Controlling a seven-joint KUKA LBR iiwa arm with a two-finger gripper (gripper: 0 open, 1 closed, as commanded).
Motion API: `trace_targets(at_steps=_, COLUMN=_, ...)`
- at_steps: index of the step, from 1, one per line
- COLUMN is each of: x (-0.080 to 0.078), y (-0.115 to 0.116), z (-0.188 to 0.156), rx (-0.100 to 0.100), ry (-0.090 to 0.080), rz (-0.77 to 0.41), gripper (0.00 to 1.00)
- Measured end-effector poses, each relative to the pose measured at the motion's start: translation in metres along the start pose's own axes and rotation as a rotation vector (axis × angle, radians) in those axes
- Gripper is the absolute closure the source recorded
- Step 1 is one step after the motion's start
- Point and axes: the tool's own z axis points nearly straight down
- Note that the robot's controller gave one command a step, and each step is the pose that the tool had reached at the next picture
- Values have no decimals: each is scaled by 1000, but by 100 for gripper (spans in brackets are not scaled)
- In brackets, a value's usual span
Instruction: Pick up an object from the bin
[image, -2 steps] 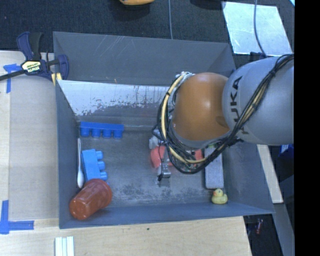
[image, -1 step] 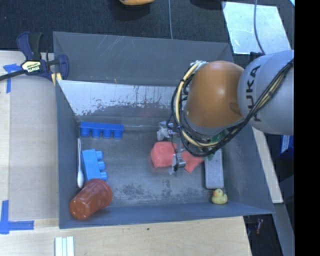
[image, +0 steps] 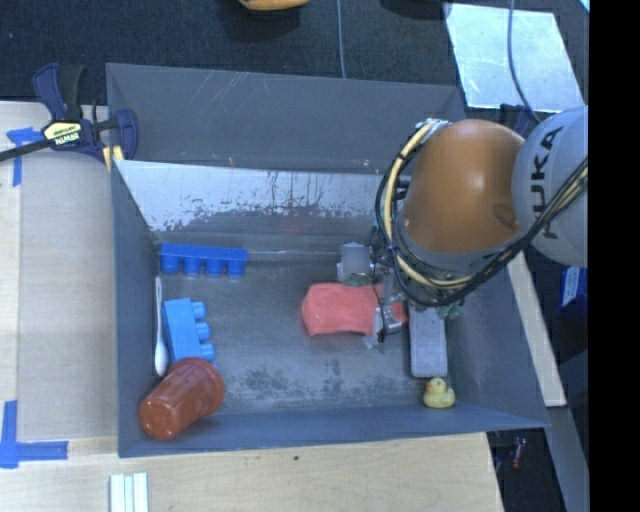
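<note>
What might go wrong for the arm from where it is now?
The gripper sits at the right edge of the pink-red rounded lump, so a grab there may slip off. The grey rectangular block lies close beside it and might get bumped, nudging the small yellow duck.

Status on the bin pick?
Gripper down at right end of pink lump, mid-bin. Hold not confirmed. Grey block close beside gripper, yellow duck by the near wall. Brown cup far left, out of the way.

The arm's pale grey housing (image: 562, 212) bears black lettering reading KUKA
</note>
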Motion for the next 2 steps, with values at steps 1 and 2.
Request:
trace_targets(at_steps=1, x=-18, y=-15, z=47, rx=1, ry=-8, rz=162, gripper=0)
trace_targets(at_steps=2, x=18, y=-54, z=92, rx=1, ry=-27, rz=226, gripper=100)
